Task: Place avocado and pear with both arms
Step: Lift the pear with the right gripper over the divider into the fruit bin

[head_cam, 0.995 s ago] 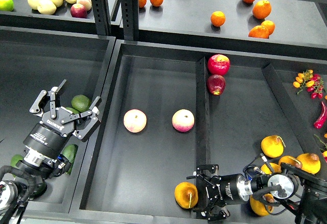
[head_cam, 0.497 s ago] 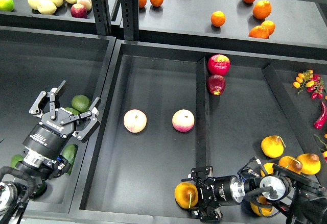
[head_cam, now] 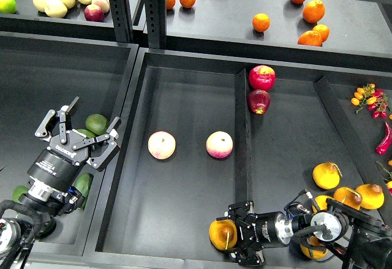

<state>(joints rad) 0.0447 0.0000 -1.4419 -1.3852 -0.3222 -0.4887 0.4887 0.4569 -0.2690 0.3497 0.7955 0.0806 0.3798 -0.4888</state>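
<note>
The pear (head_cam: pixel 222 234), orange-yellow with a thin stem, lies at the front of the middle bin (head_cam: pixel 184 91). My right gripper (head_cam: pixel 237 234) comes in from the right, lying low. It is closing, with its fingertips (head_cam: pixel 233 210) on either side of the pear's right side. My left gripper (head_cam: pixel 76 131) is open and empty, held over the left bin beside a round green avocado (head_cam: pixel 96 123). A slimmer dark green avocado (head_cam: pixel 84 185) lies under that arm and is partly hidden.
Two pale pink-yellow apples (head_cam: pixel 162 144) (head_cam: pixel 219 144) lie mid-bin. Two red apples (head_cam: pixel 261 77) sit by the divider wall (head_cam: pixel 242 134). More pears (head_cam: pixel 326 175) lie at the right. Oranges (head_cam: pixel 313 11) are on the back shelf, and chillies (head_cam: pixel 384 139) are at the far right.
My right gripper has slid left, from a little way off the pear until its closing fingers flank it. The left arm has hardly moved.
</note>
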